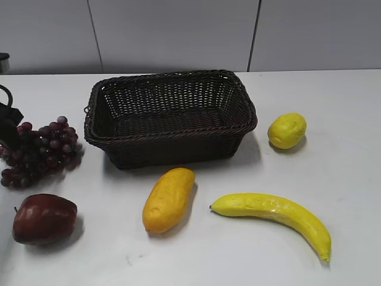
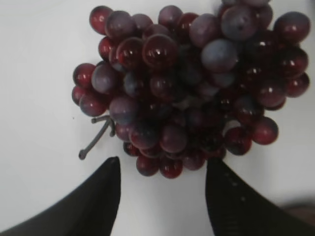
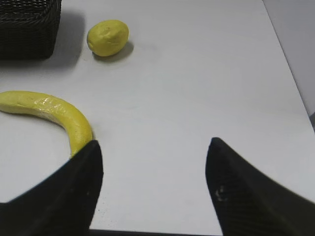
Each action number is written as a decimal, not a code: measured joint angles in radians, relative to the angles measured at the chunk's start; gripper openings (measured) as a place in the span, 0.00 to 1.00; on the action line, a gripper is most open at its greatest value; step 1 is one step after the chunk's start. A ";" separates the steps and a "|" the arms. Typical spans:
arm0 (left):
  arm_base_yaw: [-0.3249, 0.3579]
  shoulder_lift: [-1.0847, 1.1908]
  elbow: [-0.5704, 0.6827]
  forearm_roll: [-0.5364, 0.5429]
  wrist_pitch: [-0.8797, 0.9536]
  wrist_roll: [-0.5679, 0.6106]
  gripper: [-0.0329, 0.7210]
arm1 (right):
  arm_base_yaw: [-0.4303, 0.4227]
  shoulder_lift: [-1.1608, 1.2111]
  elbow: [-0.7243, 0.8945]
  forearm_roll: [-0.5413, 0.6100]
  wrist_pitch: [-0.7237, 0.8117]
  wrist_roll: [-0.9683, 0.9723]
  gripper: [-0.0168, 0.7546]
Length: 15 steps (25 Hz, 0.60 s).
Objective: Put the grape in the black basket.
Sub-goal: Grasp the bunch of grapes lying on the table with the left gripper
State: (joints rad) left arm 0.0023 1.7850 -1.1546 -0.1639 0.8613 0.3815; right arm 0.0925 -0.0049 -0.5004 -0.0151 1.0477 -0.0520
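Left tool (image 2: 162, 169): mine, spread wide, both black fingers low in the left wrist view, nothing between them. It hangs just short of the grape. In the exterior view only a dark piece of it shows at the left edge (image 1: 8, 122), against the bunch.

Right tool (image 3: 155, 147): mine too, spread apart over bare counter (image 3: 197, 73), holding nothing. I cannot find it in the exterior view.

Apple (image 1: 44, 218): dark red, at the front left of the counter, just in front of the grape.

Banana (image 1: 275, 214): yellow, curved, front right. In the right wrist view its near end (image 3: 49, 110) runs behind my left finger there.

Orange-yellow fruit (image 1: 168, 198): long and oval, lying between apple and banana, just in front of the basket.

Grape (image 2: 192, 83): a dark red-purple bunch, some berries greyish, resting on the counter just ahead of my left fingertips. A short grey stem sticks out at its lower left. In the exterior view it sits at the far left (image 1: 44, 152), beside the basket and outside it.

Basket (image 1: 169, 116): dark woven wicker, rectangular, mid-counter, with nothing visible inside. One corner (image 3: 27, 27) shows at the top left of the right wrist view.

Lemon (image 1: 287, 130): yellow, just right of the basket, apart from it.
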 joint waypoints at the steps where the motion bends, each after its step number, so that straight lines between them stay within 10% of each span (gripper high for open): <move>1: 0.000 0.015 0.000 0.002 -0.013 0.001 0.72 | 0.000 0.000 0.000 0.000 0.000 0.000 0.67; 15: 0.000 0.179 -0.005 -0.019 -0.131 0.001 0.71 | 0.000 0.000 0.000 0.000 0.000 0.000 0.67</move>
State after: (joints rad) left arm 0.0023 1.9637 -1.1593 -0.1826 0.7298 0.3828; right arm 0.0925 -0.0049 -0.5004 -0.0151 1.0477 -0.0520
